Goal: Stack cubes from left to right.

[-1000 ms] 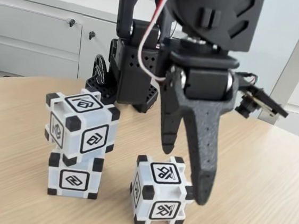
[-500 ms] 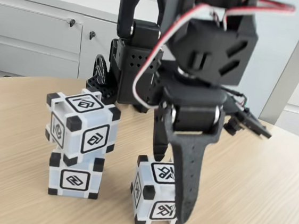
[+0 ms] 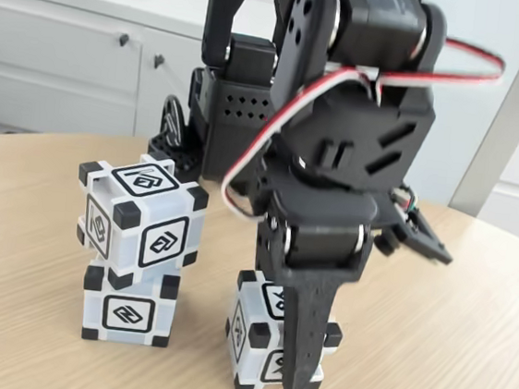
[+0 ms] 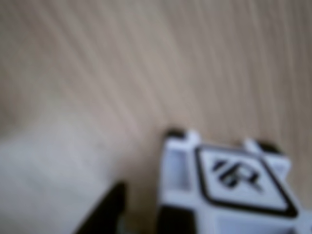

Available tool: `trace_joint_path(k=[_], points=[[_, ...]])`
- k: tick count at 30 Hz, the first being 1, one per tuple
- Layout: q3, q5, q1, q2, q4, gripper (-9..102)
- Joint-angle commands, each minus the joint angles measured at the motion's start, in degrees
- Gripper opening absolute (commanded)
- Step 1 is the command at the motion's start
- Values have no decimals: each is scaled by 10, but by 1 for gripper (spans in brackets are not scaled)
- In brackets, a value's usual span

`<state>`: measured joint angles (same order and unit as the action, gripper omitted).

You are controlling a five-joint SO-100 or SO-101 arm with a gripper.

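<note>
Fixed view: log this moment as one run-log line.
stage: grasp approach | gripper: straddling loose cube on table, closure unclear | stack: tilted cube atop bottom cube | left: place third

No readable text; only abstract black-framed glyphs on the cubes (image 3: 140,224).

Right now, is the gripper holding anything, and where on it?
Cannot be told: the gripper straddles the lone cube, one finger down its front face, but no closed grip shows.
</note>
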<state>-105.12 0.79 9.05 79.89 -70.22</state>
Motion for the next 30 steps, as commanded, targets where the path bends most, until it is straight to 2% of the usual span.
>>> trace_joint_path(k=[1, 11, 19, 24, 30], points=[[9, 5, 10, -13, -4, 32], [18, -11, 5, -11, -13, 19], [20, -17, 12, -7, -21, 17], [57, -16, 12, 76, -77, 16], [171, -63, 12, 200, -119, 16]])
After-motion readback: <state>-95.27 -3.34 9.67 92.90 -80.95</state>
